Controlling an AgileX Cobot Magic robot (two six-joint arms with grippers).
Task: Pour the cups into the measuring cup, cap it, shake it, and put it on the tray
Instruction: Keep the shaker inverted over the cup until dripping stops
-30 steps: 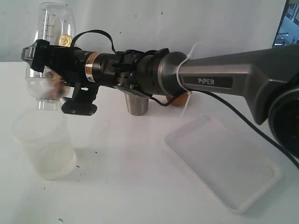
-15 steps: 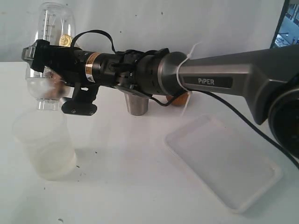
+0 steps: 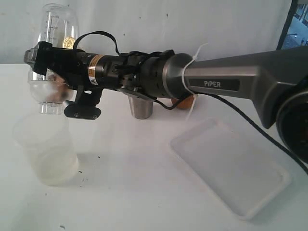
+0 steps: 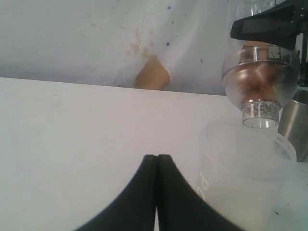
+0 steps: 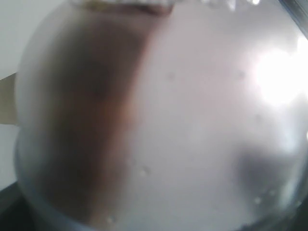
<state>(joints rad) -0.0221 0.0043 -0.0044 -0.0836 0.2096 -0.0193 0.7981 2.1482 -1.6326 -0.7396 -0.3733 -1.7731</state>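
Observation:
My right gripper (image 3: 39, 60) reaches across to the far left and is shut on the clear measuring cup (image 3: 57, 33), held upside down in the air. Its domed cap (image 3: 45, 94) points down, with brown contents pooled inside. The left wrist view shows the cap (image 4: 260, 79) hanging just above a frosted plastic cup (image 4: 245, 173). The cup's wall (image 5: 168, 120) fills the right wrist view as a blur. The steel tumbler (image 3: 142, 109) stands behind the arm, and the wooden cup (image 3: 185, 102) peeks out beside it. The white tray (image 3: 231, 166) lies at the right. My left gripper (image 4: 157, 156) is shut and empty, low beside the frosted cup.
The frosted plastic cup (image 3: 45, 149) stands on the white table below the held measuring cup. The right arm (image 3: 216, 82) spans the scene from right to left above the tumbler. A pale wall runs along the back.
The held measuring cup has shifted very slightly to the right. Nothing else has moved.

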